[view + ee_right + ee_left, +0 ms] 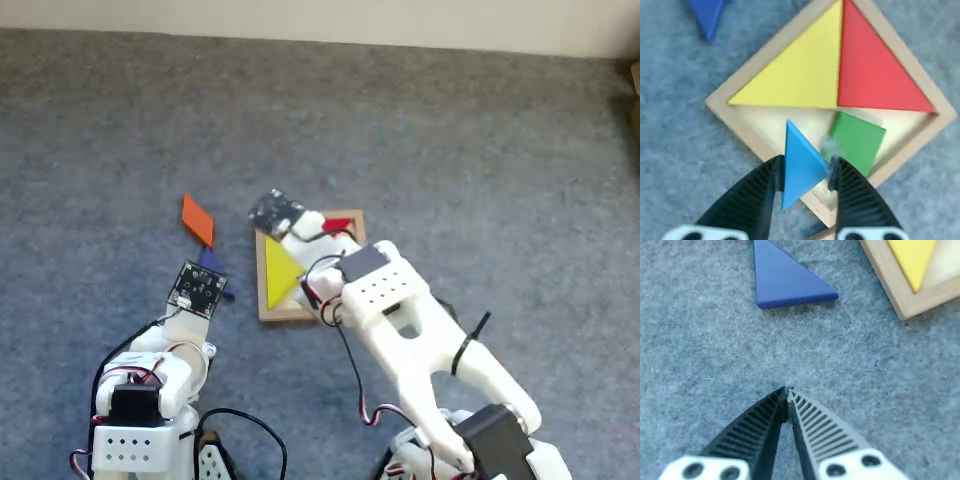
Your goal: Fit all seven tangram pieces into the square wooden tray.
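Gripping a light-blue triangle (800, 167) by two edges, the right pincer (805, 162) hangs over one corner of the tray (716, 104); can't tell if the piece touches the wood. Inside the tray lie a yellow triangle (800, 70) & red triangle (870, 70) side by side, plus a green square (857, 140). Right arm slants in from lower right, covering most of the tray from above. Left pincer (788, 392) is closed on nothing, tips low over the carpet (480, 130), near a dark-blue triangle (785, 280) beside the tray, half hidden from above. An orange piece (198, 219) lies just beyond.
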Controlling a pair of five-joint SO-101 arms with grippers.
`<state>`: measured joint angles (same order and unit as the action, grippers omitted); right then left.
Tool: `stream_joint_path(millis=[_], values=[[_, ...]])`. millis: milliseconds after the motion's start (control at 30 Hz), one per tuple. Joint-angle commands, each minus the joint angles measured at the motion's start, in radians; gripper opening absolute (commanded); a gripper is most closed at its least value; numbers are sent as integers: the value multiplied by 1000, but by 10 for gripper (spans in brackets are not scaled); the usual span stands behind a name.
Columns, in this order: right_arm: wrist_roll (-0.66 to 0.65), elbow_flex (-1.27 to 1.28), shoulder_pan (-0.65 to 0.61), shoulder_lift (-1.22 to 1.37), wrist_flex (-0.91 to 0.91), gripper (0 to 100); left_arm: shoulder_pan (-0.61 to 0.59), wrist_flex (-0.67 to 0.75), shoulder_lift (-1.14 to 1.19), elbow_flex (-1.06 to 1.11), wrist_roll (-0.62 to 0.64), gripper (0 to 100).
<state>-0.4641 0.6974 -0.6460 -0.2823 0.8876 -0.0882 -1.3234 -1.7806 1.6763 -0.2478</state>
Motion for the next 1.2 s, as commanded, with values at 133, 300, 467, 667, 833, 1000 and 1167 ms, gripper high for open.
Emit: stream_joint_path(millis=[133,300,467,667,833,1000,1167], values=[[-147,70,-61,-54,-107,88,-10,-5,-35,21,11,5],[-150,97,-70,-54,-136,142,-10,-5,-35,21,11,5],[-150,102,-71,-54,-139,268,-10,-5,-35,21,11,5],[-149,101,-67,-65,-139,276,-10,-5,-35,21,11,5],[-149,96,-1,-67,-134,238,-10,-5,-35,21,11,5],[-15,81,134,-58,-166,53,-10,-5,-35,21,11,5],[64,61,189,-38,-292,24,-10,-5,-35,21,11,5]])
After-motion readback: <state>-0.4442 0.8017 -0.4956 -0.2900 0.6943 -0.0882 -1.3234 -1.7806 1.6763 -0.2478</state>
